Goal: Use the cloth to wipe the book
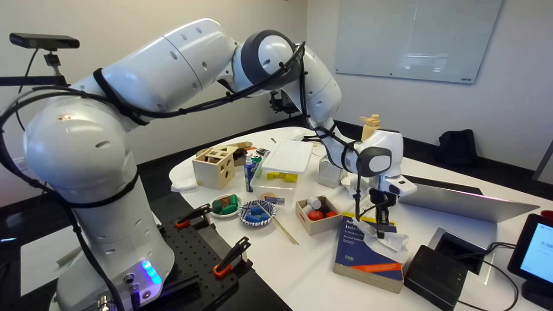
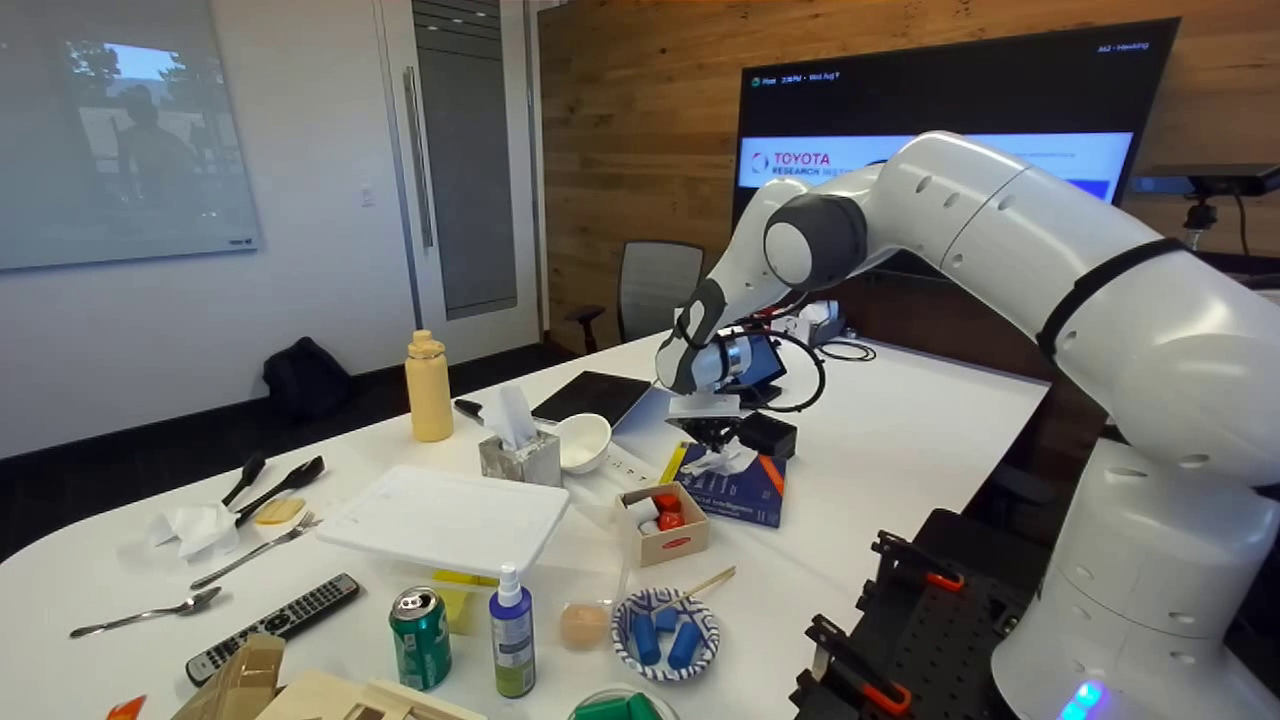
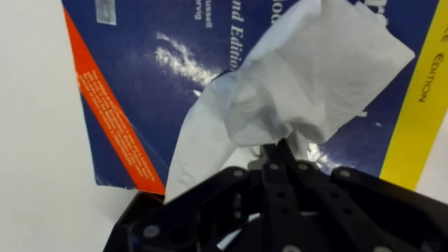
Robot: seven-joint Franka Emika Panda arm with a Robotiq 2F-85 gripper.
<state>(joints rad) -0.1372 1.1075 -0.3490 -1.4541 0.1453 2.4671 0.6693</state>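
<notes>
Book [image 1: 358, 255] lies flat on white desk [image 2: 900, 430], in from the robot-side edge, well away from the rounded end. Dark-blue cover up, yellow band along one edge, orange-red strip across a corner. Crumpled white cloth [image 3: 325, 70] on the cover: one tip just short of the yellow band, other end reaching the side that faces the desk's far edge.

Gripper [image 3: 278, 143] above the cover, jaws drawn together, pinching a fold of the cloth; tip contact with cover unclear.

Black box [image 1: 436, 274] just beside the book, far-edge side, contact unclear. Laptop [image 1: 466, 203] open, near the far edge. Tablet [image 1: 535, 255] upright, farther off toward the square-corner end. Wooden tray [image 1: 322, 226] with red and white pieces [image 2: 668, 512] just beside the book, rounded-end side. Patterned bowl [image 2: 670, 673] holding blue blocks [image 2: 685, 645] near the robot-side edge, chopsticks [image 1: 283, 228] over its rim. White bowl [image 2: 583, 443] and tissue box [image 2: 522, 462] side by side, between laptop and white lid [image 2: 445, 518]. Yellow bottle [image 2: 430, 395] upright near the far edge. Spray bottle [image 2: 513, 640], green can [image 2: 420, 640] upright toward the rounded end; remote [image 2: 275, 625] and fork [image 2: 245, 558] nearer that end.
</notes>
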